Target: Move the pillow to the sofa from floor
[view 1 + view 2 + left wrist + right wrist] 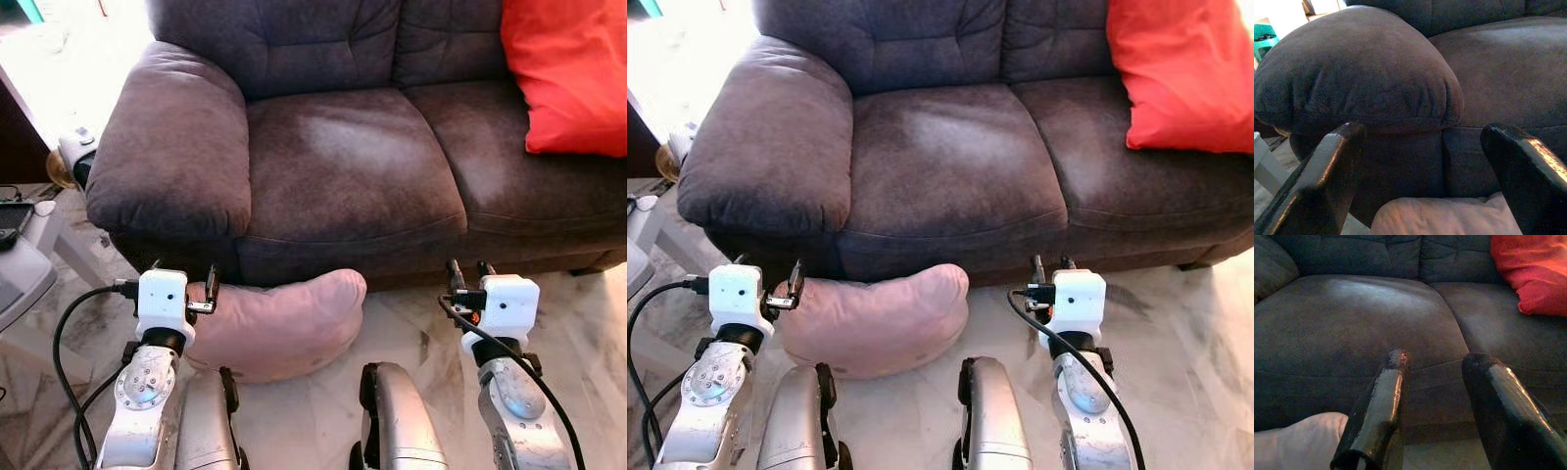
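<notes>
Left gripper (183,277): fingers spread wide, hovering at the pillow's left end, touching nothing.
Right gripper (467,273): fingers parted, empty, over bare floor well right of the pillow. You should bring it inward first.
Pink pillow (279,323): on the floor, pressed against the sofa's front base below the left seat. It looks soft; you would do best to squeeze both ends together and lift evenly.
Grey sofa (353,166): left seat cushion free; aim there.
Red cushion (568,69): on the right seat; steer clear.
</notes>
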Controlling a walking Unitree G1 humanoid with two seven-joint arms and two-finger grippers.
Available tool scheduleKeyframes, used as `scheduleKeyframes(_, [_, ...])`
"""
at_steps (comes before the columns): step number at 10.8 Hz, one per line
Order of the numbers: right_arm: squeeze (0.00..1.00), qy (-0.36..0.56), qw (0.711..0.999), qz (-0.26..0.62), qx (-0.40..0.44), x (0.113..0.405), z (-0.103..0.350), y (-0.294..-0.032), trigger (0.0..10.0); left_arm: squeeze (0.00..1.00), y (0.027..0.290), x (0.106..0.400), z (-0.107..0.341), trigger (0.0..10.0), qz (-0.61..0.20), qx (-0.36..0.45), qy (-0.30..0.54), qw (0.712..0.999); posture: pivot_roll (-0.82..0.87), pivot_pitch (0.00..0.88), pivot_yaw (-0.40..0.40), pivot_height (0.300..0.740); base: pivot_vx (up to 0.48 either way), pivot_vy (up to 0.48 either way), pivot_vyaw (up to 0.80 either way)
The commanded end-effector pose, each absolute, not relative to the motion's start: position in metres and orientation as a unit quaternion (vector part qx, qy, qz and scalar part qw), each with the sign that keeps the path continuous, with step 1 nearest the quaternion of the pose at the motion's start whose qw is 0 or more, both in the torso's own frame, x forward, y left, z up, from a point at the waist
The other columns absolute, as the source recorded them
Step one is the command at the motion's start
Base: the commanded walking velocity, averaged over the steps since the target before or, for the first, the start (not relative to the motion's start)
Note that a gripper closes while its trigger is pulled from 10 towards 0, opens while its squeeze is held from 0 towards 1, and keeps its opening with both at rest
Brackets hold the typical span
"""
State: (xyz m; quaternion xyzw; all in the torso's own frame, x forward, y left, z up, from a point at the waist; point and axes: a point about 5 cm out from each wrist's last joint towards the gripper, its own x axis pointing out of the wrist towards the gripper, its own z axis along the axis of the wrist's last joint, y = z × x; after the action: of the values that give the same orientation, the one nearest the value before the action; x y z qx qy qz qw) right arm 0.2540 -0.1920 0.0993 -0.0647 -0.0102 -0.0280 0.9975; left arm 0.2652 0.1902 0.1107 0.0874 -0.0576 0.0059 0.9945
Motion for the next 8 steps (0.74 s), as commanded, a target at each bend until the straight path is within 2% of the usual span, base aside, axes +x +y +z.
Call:
scheduleKeyframes(1, [0.0, -0.006, 0.997, -0.022, -0.077, 0.2529, 0.0971, -0.1916, 10.0, 0.0, 0.1869, 0.2672, 0.1101, 10.0, -0.001, 0.079, -0.051, 0.996, 0.01, 0.106, -0.023, 0.516, 0.0, 0.0, 0.0])
scheduleKeyframes(3, [0.0, -0.01, 0.997, -0.026, -0.073, 0.2527, 0.0982, -0.1925, 10.0, 0.0, 0.1869, 0.2682, 0.1093, 10.0, 0.001, 0.08, -0.046, 0.996, 0.01, 0.106, -0.022, 0.516, 0.0, 0.0, 0.8])
scheduleKeyframes(6, [0.0, -0.007, 0.997, -0.029, -0.066, 0.2526, 0.0974, -0.1938, 10.0, 0.0, 0.1885, 0.2682, 0.1074, 10.0, 0.006, 0.083, -0.037, 0.996, 0.01, 0.107, -0.022, 0.516, 0.0, 0.0, 0.0])
scheduleKeyframes(8, [0.0, -0.01, 0.997, -0.026, -0.073, 0.2528, 0.098, -0.1923, 10.0, 0.0, 0.1887, 0.2687, 0.1072, 10.0, 0.006, 0.083, -0.036, 0.996, 0.01, 0.107, -0.022, 0.516, 0.0, 0.0, 0.69])
